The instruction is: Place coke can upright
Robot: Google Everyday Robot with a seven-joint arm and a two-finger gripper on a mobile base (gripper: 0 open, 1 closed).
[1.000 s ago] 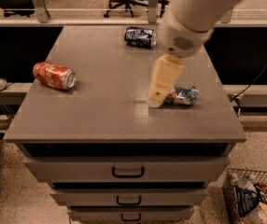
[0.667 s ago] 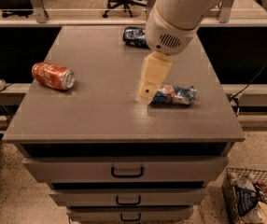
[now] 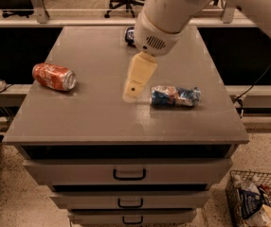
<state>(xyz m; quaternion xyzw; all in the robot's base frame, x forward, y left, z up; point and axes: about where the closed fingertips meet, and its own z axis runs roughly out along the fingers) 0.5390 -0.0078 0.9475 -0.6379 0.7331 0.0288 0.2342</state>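
Observation:
The coke can (image 3: 54, 76) is red-orange with a silver top and lies on its side at the left of the grey cabinet top (image 3: 93, 112). My gripper (image 3: 131, 94) hangs over the middle of the top, well to the right of the can and apart from it. It sits just left of a crinkled blue-white-red can (image 3: 176, 96). Only one cream finger shows, seen side on. Nothing shows in the gripper.
A dark blue can (image 3: 130, 35) lies at the back of the top, partly hidden by my arm (image 3: 166, 20). Drawers (image 3: 128, 174) sit below the top. A wire basket (image 3: 258, 202) of packets stands on the floor at the lower right. Office chairs stand behind.
My arm and gripper have moved left across the top, from over the crinkled can towards the middle. The cans have not moved.

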